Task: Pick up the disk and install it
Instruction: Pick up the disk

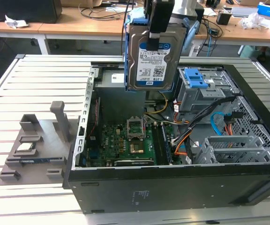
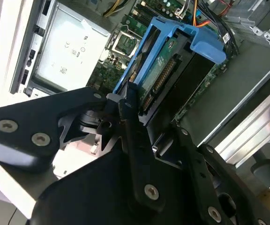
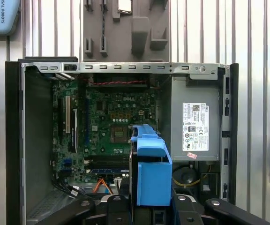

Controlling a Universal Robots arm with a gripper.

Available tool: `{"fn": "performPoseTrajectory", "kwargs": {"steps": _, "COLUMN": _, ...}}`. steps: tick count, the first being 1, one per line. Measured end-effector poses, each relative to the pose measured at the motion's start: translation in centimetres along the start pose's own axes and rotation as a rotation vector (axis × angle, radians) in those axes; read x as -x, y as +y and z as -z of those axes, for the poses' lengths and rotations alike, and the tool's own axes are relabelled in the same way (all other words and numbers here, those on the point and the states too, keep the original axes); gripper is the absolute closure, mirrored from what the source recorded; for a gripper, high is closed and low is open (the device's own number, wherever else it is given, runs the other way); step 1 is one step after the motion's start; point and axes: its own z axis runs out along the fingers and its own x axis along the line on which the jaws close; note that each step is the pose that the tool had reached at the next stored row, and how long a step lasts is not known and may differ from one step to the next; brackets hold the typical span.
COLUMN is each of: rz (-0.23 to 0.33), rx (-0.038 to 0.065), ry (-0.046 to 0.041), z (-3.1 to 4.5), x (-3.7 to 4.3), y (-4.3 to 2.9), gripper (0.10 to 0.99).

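Disk [image 1: 151,58] hangs over case [image 1: 172,192] on slatted table [image 1: 36,84]; desks [image 1: 93,28], apparently, beyond.

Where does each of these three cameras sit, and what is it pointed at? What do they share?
Exterior view: off the arm, looking down into the open computer case; shows the gripper clamping the disk above it.
First wrist view: on the arm, looking straight down past the disk into the case; the gripper's black frame shows.
Second wrist view: on the arm, looking along the fingers to the disk's connector edge.
Shared: all three show disk and case.
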Motion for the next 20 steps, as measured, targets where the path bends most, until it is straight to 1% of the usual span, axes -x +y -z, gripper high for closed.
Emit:
{"fn": "performPoseTrajectory", "kwargs": {"steps": 7, "rz": 0.0, "rx": 0.0, "ry": 0.0, "z": -0.03, "x": -1.47, "y": -0.01, "gripper": 0.725}}
{"fn": "performPoseTrajectory", "kwargs": {"steps": 11, "rz": 0.0, "rx": 0.0, "ry": 0.0, "z": -0.05, "x": -2.71, "y": -0.02, "gripper": 0.725}}
{"fn": "performPoseTrajectory", "kwargs": {"steps": 14, "rz": 0.0, "rx": 0.0, "ry": -0.0001, "z": -0.06, "x": -3.27, "y": -0.02, "gripper": 0.725}}
{"fn": "performPoseTrajectory", "kwargs": {"steps": 15, "rz": 0.0, "rx": 0.0, "ry": 0.0, "z": -0.07, "x": -3.63, "y": -0.02, "gripper": 0.725}}
{"fn": "performPoseTrajectory", "kwargs": {"steps": 20, "rz": 0.0, "rx": 0.0, "ry": 0.0, "z": -0.08, "x": -4.46, "y": -0.03, "gripper": 0.725}}
